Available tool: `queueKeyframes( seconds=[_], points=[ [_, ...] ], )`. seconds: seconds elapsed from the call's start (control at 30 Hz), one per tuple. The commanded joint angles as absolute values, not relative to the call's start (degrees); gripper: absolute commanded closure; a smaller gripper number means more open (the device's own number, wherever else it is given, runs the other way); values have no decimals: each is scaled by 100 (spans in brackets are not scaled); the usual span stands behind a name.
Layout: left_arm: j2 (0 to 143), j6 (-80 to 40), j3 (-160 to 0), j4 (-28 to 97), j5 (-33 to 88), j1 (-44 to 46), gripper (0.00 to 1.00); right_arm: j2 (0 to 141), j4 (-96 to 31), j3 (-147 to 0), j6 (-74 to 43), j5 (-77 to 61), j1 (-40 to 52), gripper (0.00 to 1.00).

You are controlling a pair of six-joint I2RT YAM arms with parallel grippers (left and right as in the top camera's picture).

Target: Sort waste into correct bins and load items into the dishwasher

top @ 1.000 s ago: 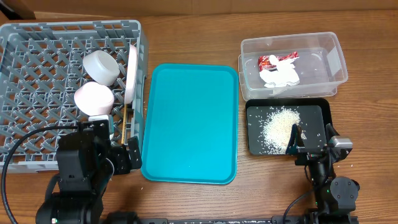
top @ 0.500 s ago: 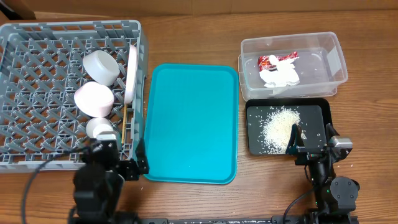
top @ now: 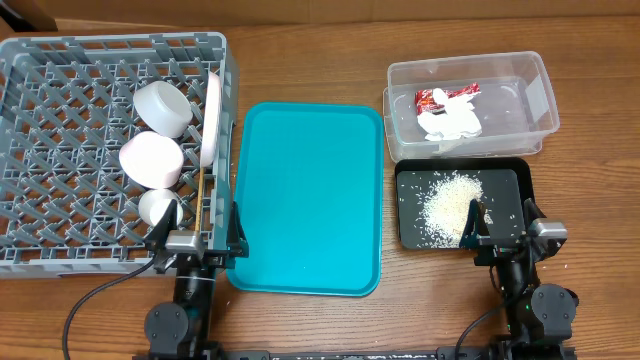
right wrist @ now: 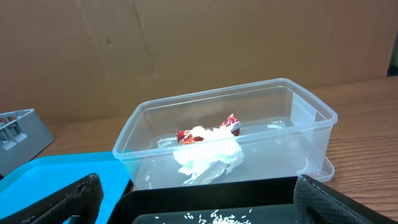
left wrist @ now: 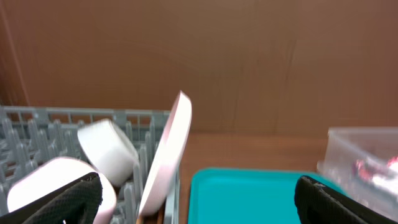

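The grey dishwasher rack (top: 60,100) holds a pale bowl (top: 163,108), a pink bowl (top: 151,159), a small white cup (top: 158,206), a white plate (top: 211,118) standing on edge, and chopsticks (top: 205,190) along its right wall. A red wrapper (top: 440,97) and a white napkin (top: 450,122) lie in the clear tub (top: 530,100). Rice (top: 450,200) is scattered in the black tray (top: 510,180). My left gripper (top: 197,233) is open and empty at the rack's front right corner. My right gripper (top: 500,225) is open and empty at the black tray's near edge.
A flat teal tray (top: 310,200) lies between the rack and the bins. In the left wrist view the plate (left wrist: 171,152) and bowl (left wrist: 109,149) stand ahead to the left. In the right wrist view the clear tub (right wrist: 298,124) sits behind the black tray (right wrist: 205,199).
My left arm has turned its gripper level at the rack's front right corner, uncovering the white cup. The right arm has not moved.
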State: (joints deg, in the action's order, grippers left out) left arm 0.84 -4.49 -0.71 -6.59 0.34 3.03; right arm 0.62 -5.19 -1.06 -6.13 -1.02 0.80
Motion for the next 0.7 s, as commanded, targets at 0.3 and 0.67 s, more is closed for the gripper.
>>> queueKeyframes(
  seconds=[0.3, 0.67],
  points=[
    [25, -169, -27, 412, 392, 338, 0, 16, -482, -47, -593, -23, 58, 0],
    [25, -169, -27, 412, 390, 338, 0, 16, -482, -47, -593, -25, 58, 0]
  ],
)
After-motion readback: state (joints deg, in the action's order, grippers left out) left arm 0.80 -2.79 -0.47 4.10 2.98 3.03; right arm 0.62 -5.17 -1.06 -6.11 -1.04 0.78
